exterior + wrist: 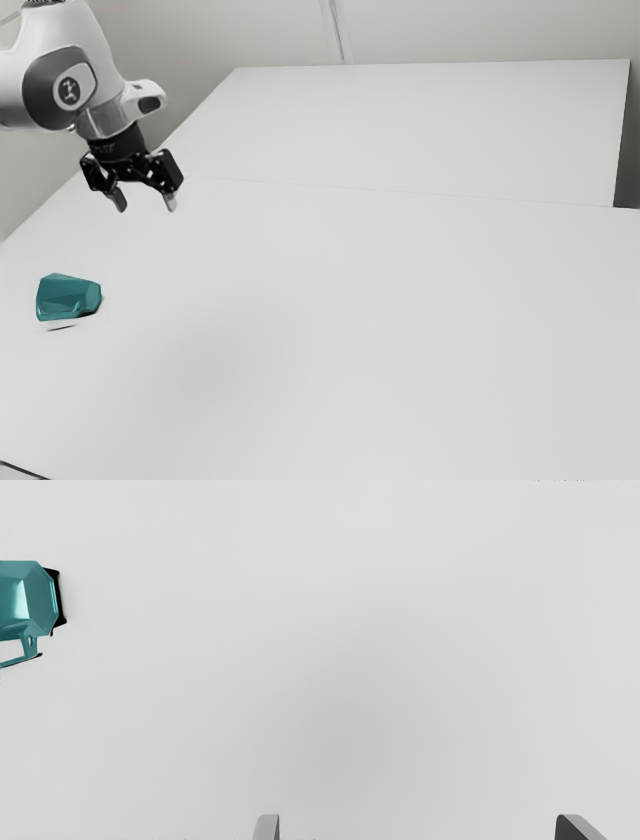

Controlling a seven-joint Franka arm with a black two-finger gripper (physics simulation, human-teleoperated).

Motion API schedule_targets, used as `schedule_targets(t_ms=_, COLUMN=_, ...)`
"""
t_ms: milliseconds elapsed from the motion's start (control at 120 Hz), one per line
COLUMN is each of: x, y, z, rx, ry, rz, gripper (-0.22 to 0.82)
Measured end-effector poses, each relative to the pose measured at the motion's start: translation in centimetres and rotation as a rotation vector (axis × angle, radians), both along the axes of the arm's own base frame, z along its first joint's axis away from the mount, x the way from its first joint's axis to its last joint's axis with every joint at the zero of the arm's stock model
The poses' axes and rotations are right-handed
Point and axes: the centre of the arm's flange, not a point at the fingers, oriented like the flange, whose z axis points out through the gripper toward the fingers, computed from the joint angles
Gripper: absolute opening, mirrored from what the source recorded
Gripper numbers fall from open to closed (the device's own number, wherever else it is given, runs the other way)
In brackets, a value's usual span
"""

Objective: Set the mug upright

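In my exterior view, a broad white table (350, 340) runs back to a pale wall (480, 28), where a thin upright strip (335, 30) stands at twelve o'clock. I see a dark patch (628, 160) toward two o'clock, under soft, even light.

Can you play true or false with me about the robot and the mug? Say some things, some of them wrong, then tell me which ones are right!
1. The mug is blue-green. True.
2. The mug is standing upright on the table. False: it is lying on its side.
3. The mug has a handle. True.
4. The gripper is holding the mug. False: its fingers are spread apart and the mug is away from them, down on the table.
5. The gripper is up above the table. True.
6. The mug is at the exterior view's right. False: it is at the exterior view's left.
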Motion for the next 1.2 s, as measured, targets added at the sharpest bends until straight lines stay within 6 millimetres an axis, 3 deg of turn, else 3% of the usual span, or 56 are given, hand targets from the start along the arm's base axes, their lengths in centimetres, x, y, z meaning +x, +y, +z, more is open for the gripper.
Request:
schedule_targets(t_ms=208, x=-0.8, y=6.8, z=-2.0, rx=-0.068, ry=0.007, rz=0.127, gripper=0.60)
schedule_targets(t_ms=325, x=-1.1, y=11.9, z=-4.1, rx=-0.145, ry=0.003, rz=0.165, gripper=0.60)
schedule_targets(t_ms=533, x=-2.8, y=20.2, z=-6.1, rx=-0.218, ry=-0.066, rz=0.130, gripper=0.60)
schedule_targets(t_ms=942, x=-6.2, y=35.1, z=-12.5, rx=-0.308, ry=-0.167, rz=0.048, gripper=0.60)
schedule_targets(t_ms=1200, x=-6.7, y=42.0, z=-16.5, rx=-0.377, ry=-0.251, rz=-0.031, gripper=0.60)
